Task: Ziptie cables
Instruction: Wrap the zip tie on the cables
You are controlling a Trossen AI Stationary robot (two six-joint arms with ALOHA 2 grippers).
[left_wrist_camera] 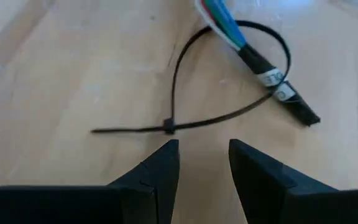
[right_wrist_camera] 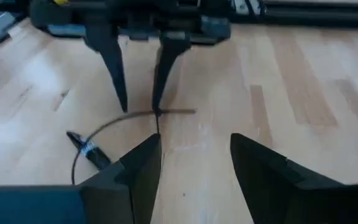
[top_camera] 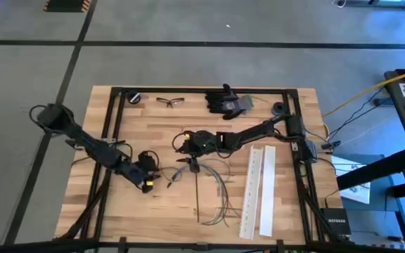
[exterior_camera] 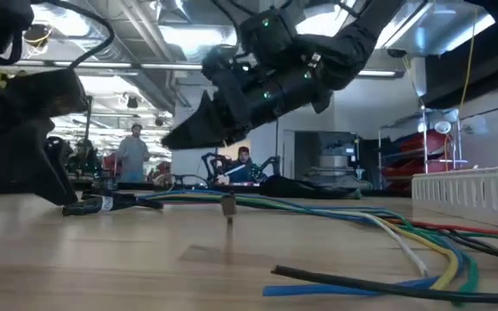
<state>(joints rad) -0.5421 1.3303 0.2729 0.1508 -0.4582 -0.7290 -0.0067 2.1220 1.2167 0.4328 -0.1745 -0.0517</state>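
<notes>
"What are the two arms doing?"

"The left gripper (top_camera: 162, 182) is down low on the table (top_camera: 153, 211), near the middle. Its fingers (left_wrist_camera: 160, 165) are a little apart and hold nothing. Just in front of them lies a black zip tie (left_wrist_camera: 185, 81), made into a loop."

"Is anything inside the loop?"

"Yes, the end of the cables (left_wrist_camera: 253, 59) goes through it. That end has a dark tip with a small white label."

"And the other arm?"

"The right gripper (top_camera: 186, 163) hangs above the table, a bit over the loop, facing the left one. Its fingers (right_wrist_camera: 142, 165) are open too, with nothing between them."

"Where do the cables go?"

"They lie on the table (exterior_camera: 102, 268), running from the loop out toward the right side. I can see green, yellow, blue and white ones (exterior_camera: 387, 229). From above they curl about (top_camera: 220, 190) beside two long white strips (top_camera: 257, 190)."

"What else is on the table?"

"At the far edge there are glasses (top_camera: 170, 101) and a black glove (top_camera: 225, 100)."

"Is anyone about?"

"A person (exterior_camera: 133, 154) stands far behind the table, in the room."
</notes>
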